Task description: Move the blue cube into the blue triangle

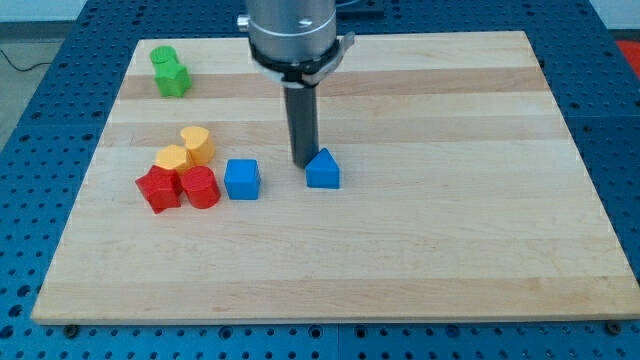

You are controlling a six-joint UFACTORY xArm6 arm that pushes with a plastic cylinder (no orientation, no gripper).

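No claw here: my tip sits at the blue triangle's ten o'clock; approach step, next circling to the blue cube's nine o'clock.

Arm: cut off by the view's top.
Yellow blocks: overlapping; shapes unclear.
Green blocks: shapes unclear.

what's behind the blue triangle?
My tip stands just behind the blue triangle, at its upper left, close or touching; contact is unclear. The blue cube sits apart, to the view's left.
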